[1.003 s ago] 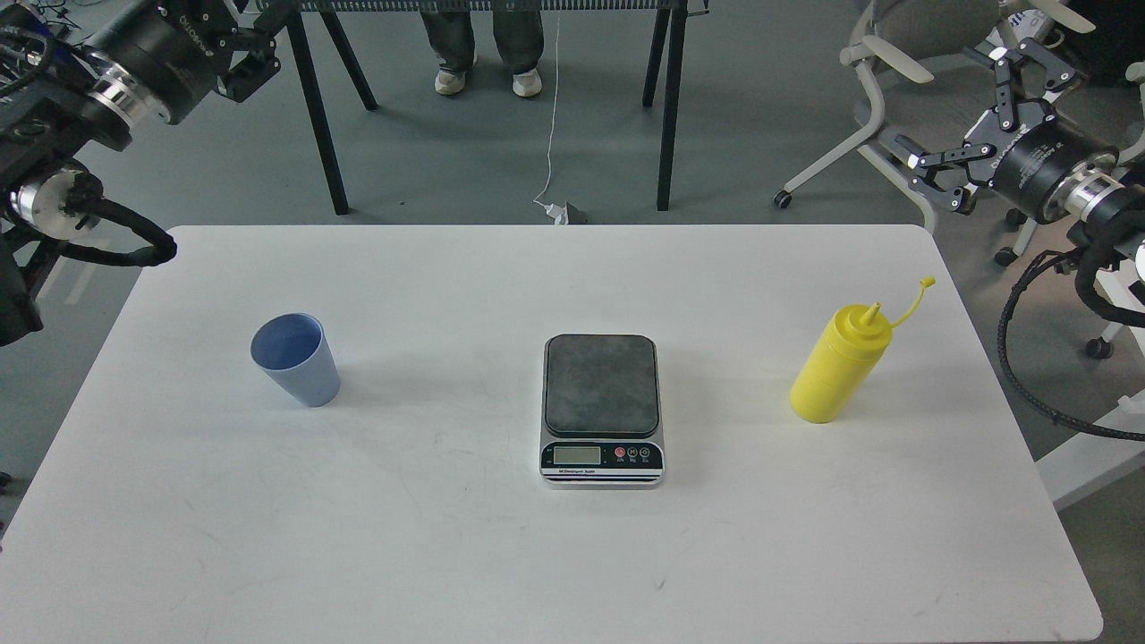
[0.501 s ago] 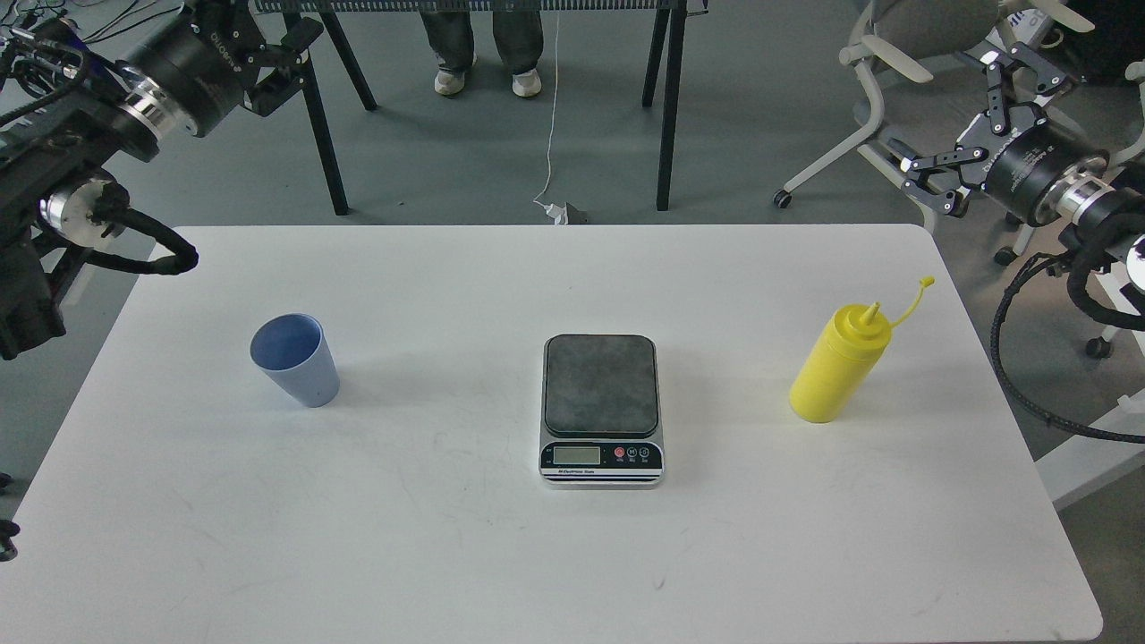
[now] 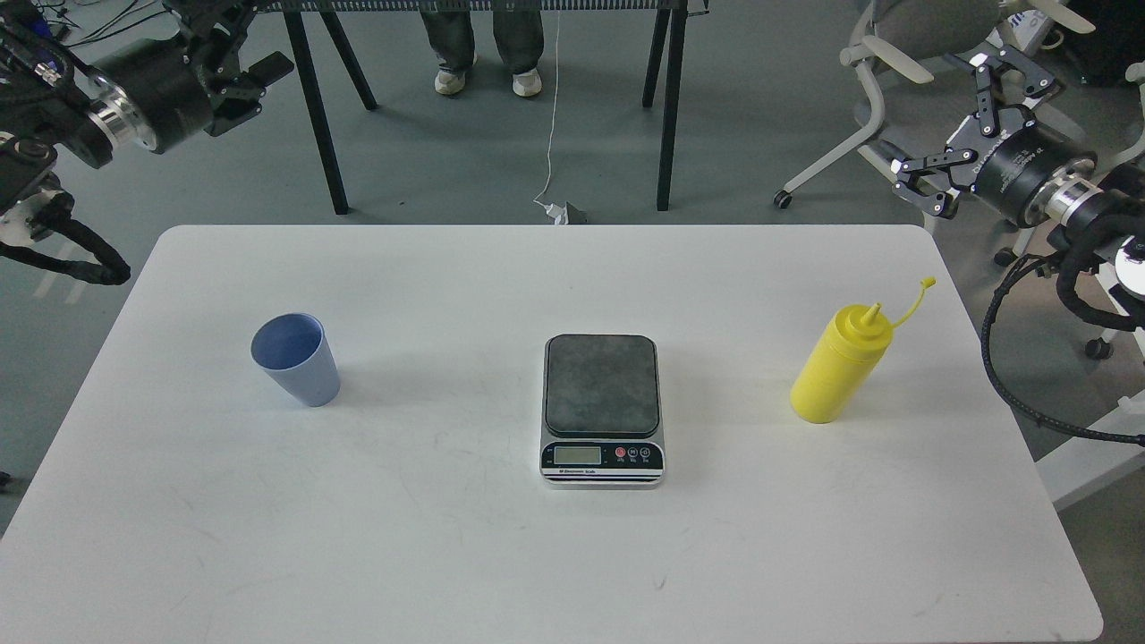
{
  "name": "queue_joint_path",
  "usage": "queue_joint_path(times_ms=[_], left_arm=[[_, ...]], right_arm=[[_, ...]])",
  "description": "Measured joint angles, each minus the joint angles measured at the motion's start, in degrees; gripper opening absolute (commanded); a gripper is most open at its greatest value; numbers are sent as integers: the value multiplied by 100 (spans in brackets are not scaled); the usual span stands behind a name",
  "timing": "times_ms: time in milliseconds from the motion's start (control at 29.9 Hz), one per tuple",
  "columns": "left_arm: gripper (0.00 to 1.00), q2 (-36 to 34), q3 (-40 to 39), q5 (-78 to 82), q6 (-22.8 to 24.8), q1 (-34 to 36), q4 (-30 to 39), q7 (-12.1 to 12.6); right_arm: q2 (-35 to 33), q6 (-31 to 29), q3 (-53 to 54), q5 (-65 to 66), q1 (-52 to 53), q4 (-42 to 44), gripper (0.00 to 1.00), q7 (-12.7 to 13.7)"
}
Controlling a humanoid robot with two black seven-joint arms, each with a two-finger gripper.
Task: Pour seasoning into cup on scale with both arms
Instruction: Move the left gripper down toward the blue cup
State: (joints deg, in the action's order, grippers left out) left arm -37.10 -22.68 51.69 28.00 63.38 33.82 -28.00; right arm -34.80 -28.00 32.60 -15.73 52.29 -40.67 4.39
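Note:
The light blue cup (image 3: 295, 360) stands upright on the left of the white table (image 3: 447, 555). The scale (image 3: 601, 407) lies at the table's middle with nothing on its dark platform. The yellow seasoning bottle (image 3: 841, 367) stands at the right, nozzle up, cap strap hanging off to the right. My left gripper (image 3: 243, 40) is high at the far left, beyond the table's back edge, open and empty. My right gripper (image 3: 950, 130) is high at the far right, above and behind the bottle, fingers spread wide and empty.
Black legs (image 3: 322, 134) of another table stand behind the white table, with a person's feet (image 3: 487, 82) and a white cable (image 3: 550, 134) on the floor. An office chair (image 3: 881, 107) stands at the back right. Black cable loops (image 3: 1011, 376) hang off the right edge.
My left arm has come down a little and its gripper has turned. My right gripper has barely moved. Cup, scale and bottle have not moved.

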Motion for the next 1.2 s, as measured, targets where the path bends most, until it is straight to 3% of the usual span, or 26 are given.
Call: queue_joint_path(times_ms=[334, 568, 702, 969, 1203], left_arm=[[99, -9, 3, 1061, 0, -50, 43, 0], [99, -387, 157, 2042, -52, -90, 1073, -1], [99, -708, 432, 2484, -657, -92, 1519, -1], [99, -952, 1005, 3619, -1577, -126, 1611, -1], [99, -967, 1320, 4276, -1857, -380, 1544, -1]], right_arm=[[138, 0, -5, 0, 0, 41, 99, 0], [126, 0, -8, 0, -8, 42, 99, 0], [117, 0, -6, 0, -17, 42, 99, 0], [147, 0, 1, 0, -43, 40, 99, 0], [174, 0, 1, 0, -44, 40, 99, -1]])
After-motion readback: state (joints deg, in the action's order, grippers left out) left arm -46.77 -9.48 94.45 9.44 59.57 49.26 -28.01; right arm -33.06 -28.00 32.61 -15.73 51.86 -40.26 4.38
